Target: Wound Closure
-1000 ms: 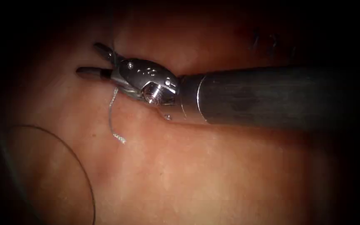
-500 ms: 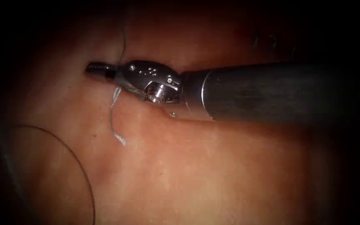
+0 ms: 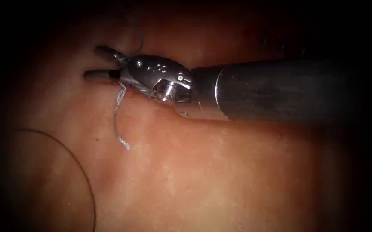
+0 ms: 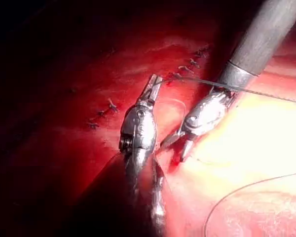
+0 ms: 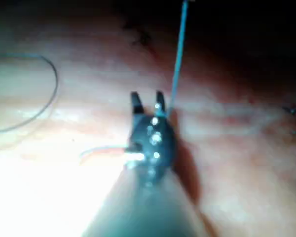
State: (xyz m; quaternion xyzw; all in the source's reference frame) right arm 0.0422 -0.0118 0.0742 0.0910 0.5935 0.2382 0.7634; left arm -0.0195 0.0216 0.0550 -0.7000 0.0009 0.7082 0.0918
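Steel jaws on my right tool [image 3: 102, 64] stand spread, 2 dark tips pointing toward 9 o'clock in the endoscope view, with nothing pinched between them. A thread [image 3: 136, 32] climbs from the base of the upper jaw toward 12 o'clock and fades into the dark; from the right wrist view I see it running straight up just beside one jaw tip, touching or nearly touching it, and I cannot tell which. At 6 o'clock from the jaws a short pale cut end of thread [image 3: 117, 120] lies frayed on the tissue [image 3: 220, 172], and a long dark strand [image 3: 76, 167] curves across the tissue toward 7 o'clock from the tool, well apart from it. In the left wrist view my left tool [image 4: 153, 84] has its jaws pressed together on a taut line of thread that stretches across the right tool's shaft. That view also shows the right tool beside it, jaws parted, resting against the tissue. Behind both tools runs a row of small dark stitches [image 4: 102, 112] along the closed cut. I cannot make out the needle anywhere.
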